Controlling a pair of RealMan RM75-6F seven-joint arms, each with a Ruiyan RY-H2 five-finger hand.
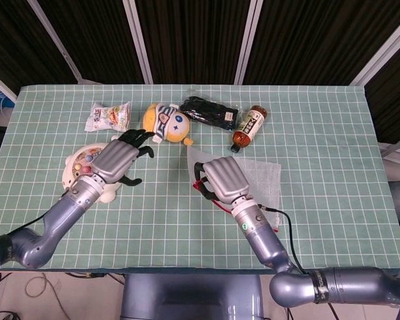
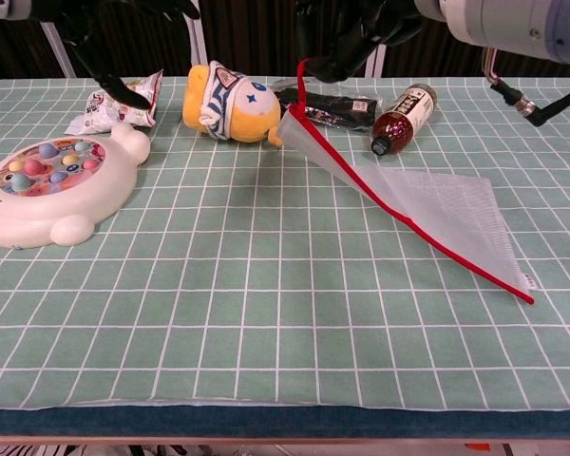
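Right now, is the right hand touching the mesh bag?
Touching. The chest view shows the right hand gripping the red-edged corner of the mesh bag, lifted off the table.

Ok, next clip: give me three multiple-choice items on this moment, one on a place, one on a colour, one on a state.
1. Where does the brown bottle lie?
A. beside the black packet
B. on the white fishing toy
C. at the near table edge

2. What colour is the mesh bag's trim?
A. blue
B. red
C. yellow

3. What is the right hand doing?
A. resting flat, holding nothing
B. holding the mesh bag by its corner
C. gripping the bottle

Key: 1 A, both lie together along the far side; 2 B, a red edge runs down it; 3 B, the corner hangs lifted from its fingers.
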